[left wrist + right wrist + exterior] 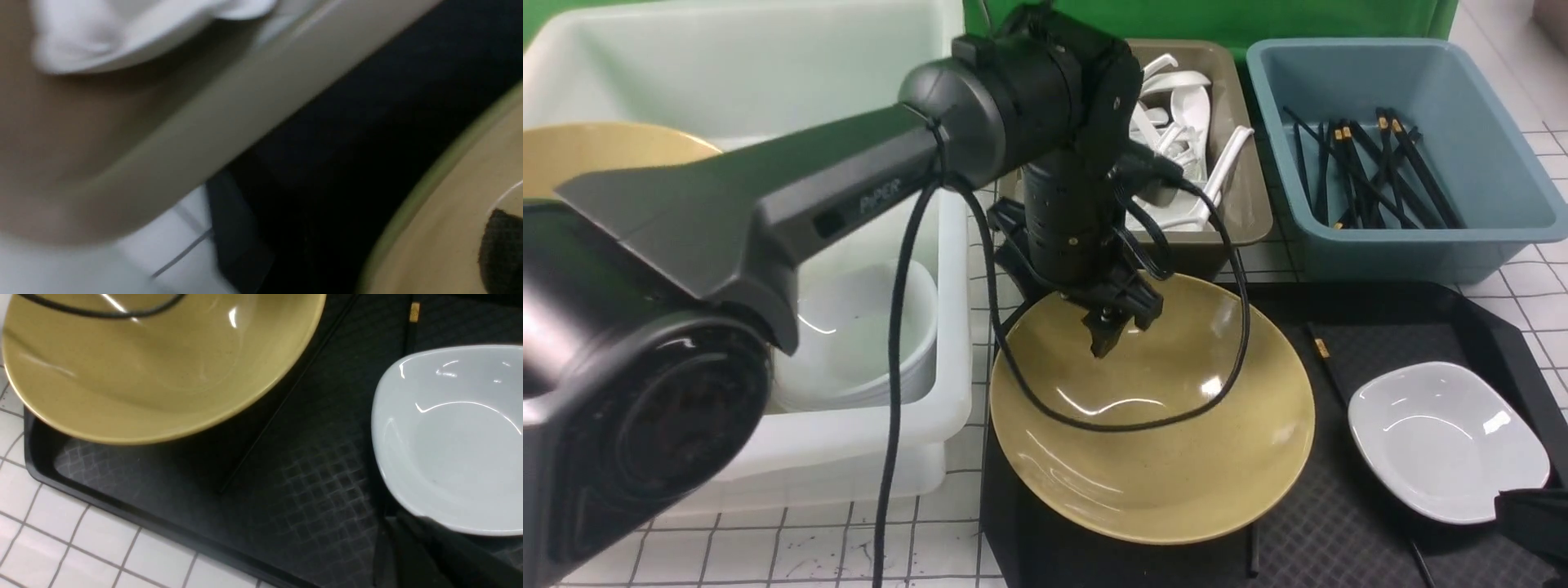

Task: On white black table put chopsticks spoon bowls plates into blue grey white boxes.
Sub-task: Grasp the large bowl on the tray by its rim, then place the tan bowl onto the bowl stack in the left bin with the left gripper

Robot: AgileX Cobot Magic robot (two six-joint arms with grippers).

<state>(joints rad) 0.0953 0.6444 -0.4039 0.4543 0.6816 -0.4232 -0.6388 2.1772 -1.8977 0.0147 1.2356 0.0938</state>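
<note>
A tan bowl (1152,408) sits tilted on the left end of a black tray (1339,523). My left gripper (1112,331) points down at the bowl's far rim, open. One finger (502,253) is over the inside of the bowl (449,228); the other does not show. A white plate (1445,441) lies on the tray's right side, with a chopstick (1323,355) beside it. My right gripper (1531,510) is at the plate's near edge, fingers (412,555) together by the plate (453,437). The chopstick (412,326) runs toward them; I cannot tell whether it is held.
On the gridded table (792,547) the large white box (743,73) holds stacked white bowls (866,343) and another tan bowl (596,155). The grey box (1250,204) holds several spoons (1188,122). The blue box (1486,106) holds several chopsticks (1372,171).
</note>
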